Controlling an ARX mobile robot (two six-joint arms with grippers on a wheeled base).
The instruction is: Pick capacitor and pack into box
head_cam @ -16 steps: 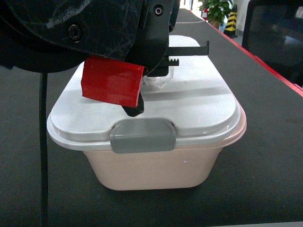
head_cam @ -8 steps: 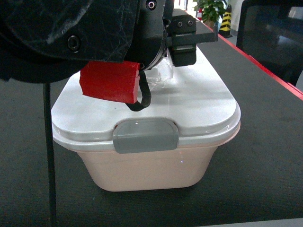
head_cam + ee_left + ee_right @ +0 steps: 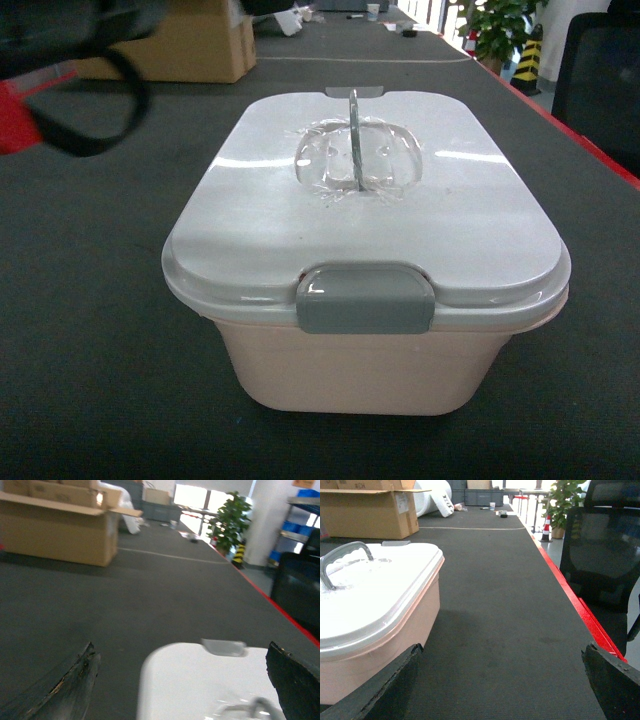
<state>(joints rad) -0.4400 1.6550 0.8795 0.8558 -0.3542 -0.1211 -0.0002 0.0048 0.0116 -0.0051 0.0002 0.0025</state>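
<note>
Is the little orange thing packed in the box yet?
Can't tell. The box sits with its white lid on and its grey latch down, so the inside is hidden. No capacitor shows anywhere. Both grippers are open and empty, so nothing is in hand.

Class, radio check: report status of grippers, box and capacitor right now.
Both grippers open, holding nothing. Box sits on the table, white lid on, grey latch down. Capacitor not visible in any view. Nothing obstructing the box.
</note>
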